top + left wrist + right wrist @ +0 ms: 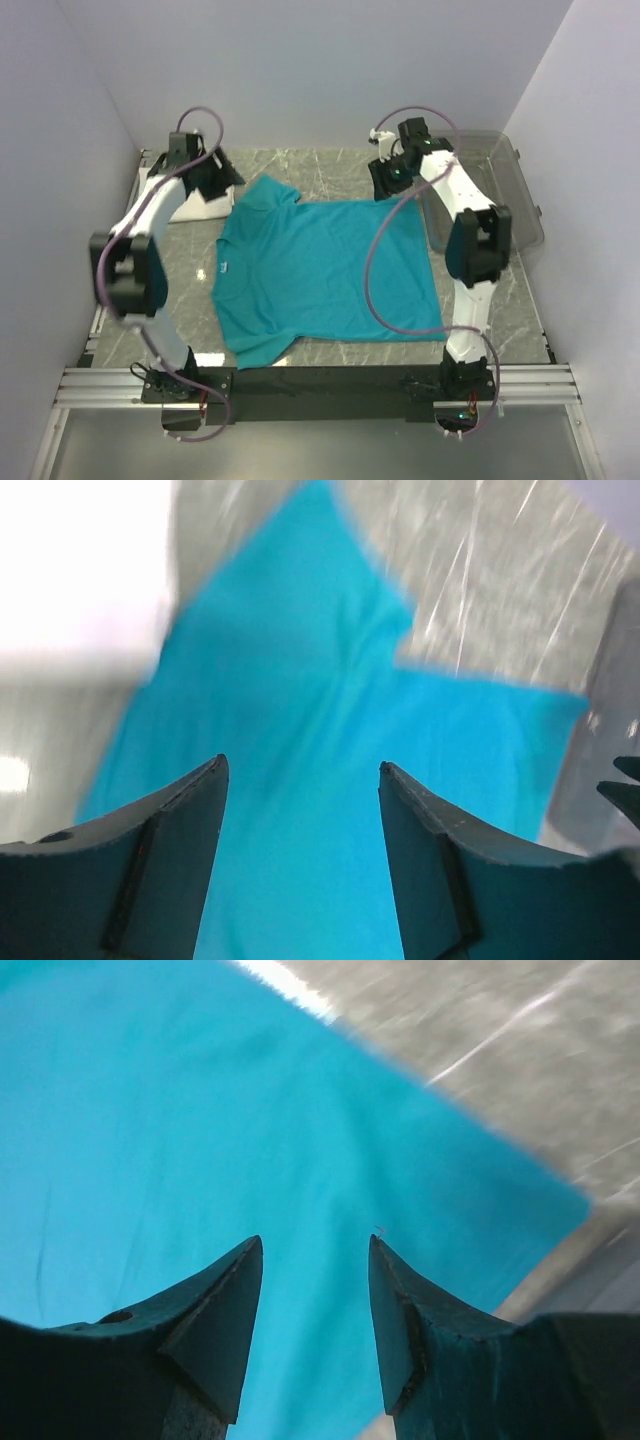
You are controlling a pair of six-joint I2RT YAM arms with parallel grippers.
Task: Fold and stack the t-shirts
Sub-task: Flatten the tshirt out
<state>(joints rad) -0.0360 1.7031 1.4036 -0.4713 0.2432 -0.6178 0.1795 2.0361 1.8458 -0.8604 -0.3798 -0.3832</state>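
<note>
A teal t-shirt [320,275] lies spread flat on the marble table, its neck with a small white label [226,268] at the left and its hem at the right. It fills the left wrist view [320,730] and the right wrist view [200,1130]. A white folded piece [205,200] lies at the back left, partly under the left arm, and shows blurred in the left wrist view [80,570]. My left gripper [218,168] is open above the shirt's far sleeve [302,770]. My right gripper [385,180] is open above the shirt's far right corner [315,1245]. Neither holds anything.
A clear plastic bin [500,190] stands at the back right beside the right arm. White walls close in the table on three sides. A black rail [320,380] with both arm bases runs along the near edge.
</note>
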